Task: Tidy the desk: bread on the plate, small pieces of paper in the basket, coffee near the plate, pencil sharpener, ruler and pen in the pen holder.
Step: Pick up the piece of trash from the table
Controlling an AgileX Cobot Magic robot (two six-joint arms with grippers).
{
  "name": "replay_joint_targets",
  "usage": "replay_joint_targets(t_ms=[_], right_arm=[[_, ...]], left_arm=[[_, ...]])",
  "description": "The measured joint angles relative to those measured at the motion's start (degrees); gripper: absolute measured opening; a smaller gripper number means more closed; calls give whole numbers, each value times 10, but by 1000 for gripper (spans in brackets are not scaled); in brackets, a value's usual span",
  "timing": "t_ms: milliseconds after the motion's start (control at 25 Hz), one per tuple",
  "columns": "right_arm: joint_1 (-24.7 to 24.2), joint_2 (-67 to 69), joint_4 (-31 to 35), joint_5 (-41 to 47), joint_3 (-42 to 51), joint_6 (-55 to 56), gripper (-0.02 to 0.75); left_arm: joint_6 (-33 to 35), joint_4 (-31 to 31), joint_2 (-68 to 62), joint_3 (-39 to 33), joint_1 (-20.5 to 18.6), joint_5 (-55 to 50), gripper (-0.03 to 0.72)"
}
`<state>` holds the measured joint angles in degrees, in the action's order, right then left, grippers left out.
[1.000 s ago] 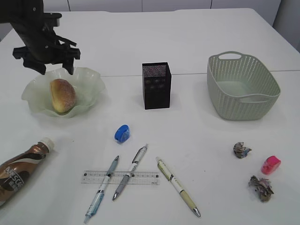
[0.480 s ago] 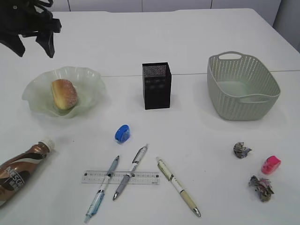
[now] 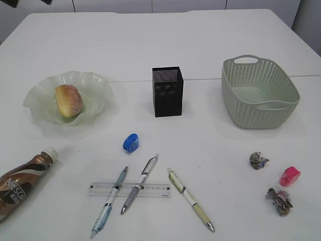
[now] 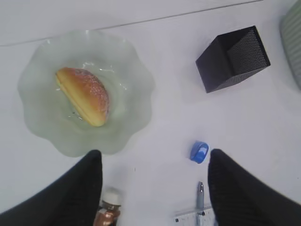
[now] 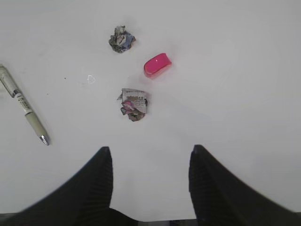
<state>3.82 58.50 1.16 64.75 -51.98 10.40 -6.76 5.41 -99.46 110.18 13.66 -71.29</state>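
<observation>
Bread (image 3: 68, 101) is already parked on the wavy pale green plate (image 3: 98, 85) at the left of the desk (image 3: 200, 40), sugary side turned right. The coffee (image 3: 22, 182) bottle is laid on its side near the front-left corner, below the plate but not really beside it. The black mesh pen holder (image 3: 167, 92) is stood upright mid-desk, and the grey-green basket (image 3: 261, 93) is sat off to the right with nothing seen inside.

A blue pencil sharpener (image 3: 131, 143) is found just in front of the holder. The clear ruler (image 3: 129, 190) is crossed by two pens (image 3: 139, 184), with a third pen (image 3: 190, 199) beside them. Two paper scraps (image 3: 259, 160) and a pink sharpener (image 3: 290, 176) are scattered front-right.

The left gripper (image 4: 153, 183) is held high over the plate area, fingers spread, nothing between them. The right gripper (image 5: 149, 183) is hung over the paper scraps, also parted and unloaded.
</observation>
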Motion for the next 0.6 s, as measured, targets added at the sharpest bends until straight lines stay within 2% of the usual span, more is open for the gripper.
replay_joint_targets(t_ms=[160,400,600], right_arm=[[0,3,22,0,0,0,414],[0,45,33,6,-1,-11,414],[0,89,46,-16,-1,-13,414]], left_arm=[[1,-6,102,-98,0,0,504],[1,-4,253,-316,0,-3,503],[-1,-3,364,-408,0,-7,503]])
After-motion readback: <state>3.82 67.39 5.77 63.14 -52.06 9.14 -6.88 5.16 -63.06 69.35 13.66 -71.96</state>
